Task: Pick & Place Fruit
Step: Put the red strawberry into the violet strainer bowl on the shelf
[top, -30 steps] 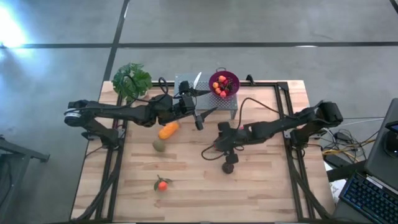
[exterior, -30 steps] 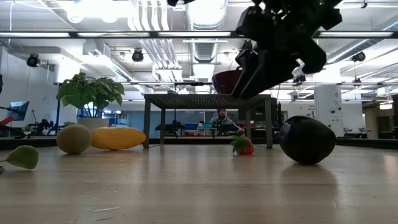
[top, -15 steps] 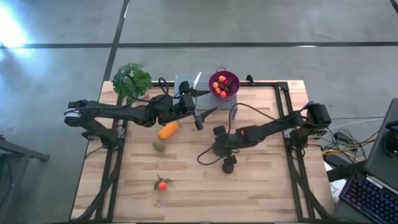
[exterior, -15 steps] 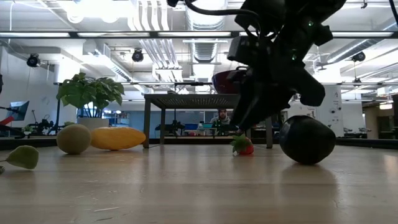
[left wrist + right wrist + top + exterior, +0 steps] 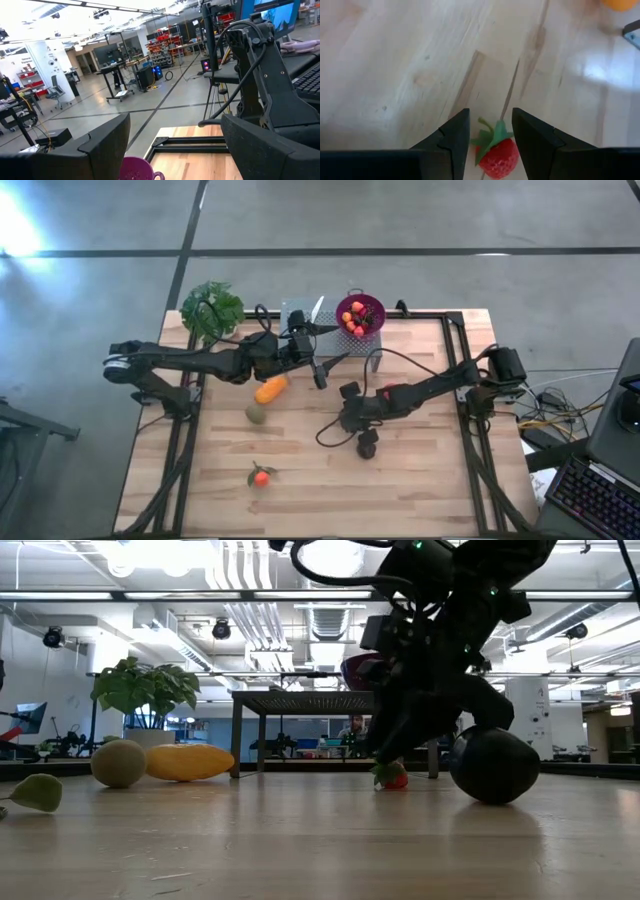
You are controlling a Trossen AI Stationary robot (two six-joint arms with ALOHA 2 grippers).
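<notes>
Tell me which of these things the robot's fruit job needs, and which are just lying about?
Part of the job:
- strawberry, between the right tool's open fingers
- dark purple ball
- long orange fruit
- olive-green fruit
- small orange fruit with leaves
- purple bowl already holding fruit

Just lying about:
- leafy plant
- metal stand under the bowl

From above, the right arm covers the strawberry (image 5: 498, 154). The purple bowl (image 5: 137, 169) is cut off by the left wrist view's edge.
</notes>
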